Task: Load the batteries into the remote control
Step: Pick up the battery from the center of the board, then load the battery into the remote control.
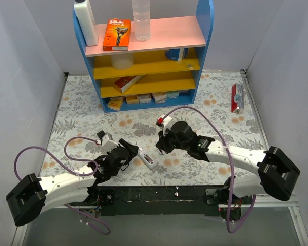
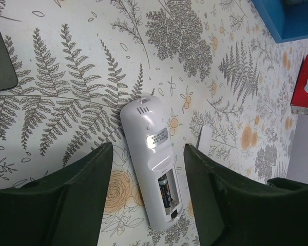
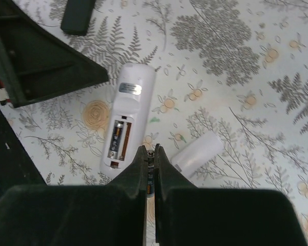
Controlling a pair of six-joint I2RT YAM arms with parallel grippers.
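remote control [image 3: 129,100]: white, lying back side up on the leaf-patterned table cover [image 3: 236,61], just in front of the arm bases and between the two grippers; its battery bay is standing uncovered at the end nearer the right wrist camera.

seated battery [image 3: 115,139]: lying lengthwise in one slot of the open bay; the slot beside it is showing bare coppery metal.

held battery [image 3: 150,179]: a slim cylinder standing on end between the right fingertips, silvery end up, hanging over the table cover just beside the bay end of the remote control; its colour is too dim to tell.

right gripper [image 3: 150,154]: closing tight on the held battery, with only that sliver showing between the fingers.

left gripper [image 2: 148,148]: half open, closing and gripping nothing, one finger on each side of the remote control, with a strip of table cover showing between each finger and the casing.

battery cover [image 3: 196,152]: a small white curved piece, lying loose on the table cover near the remote control, apart from it.

dark remote [image 3: 78,15]: a black slab, lying beyond the left gripper, well apart from the white one.

shelf unit [image 1: 159,35]: blue sides, pink top, yellow shelves, standing at the far edge.

red packet [image 1: 237,97]: lying at the far right of the table cover.
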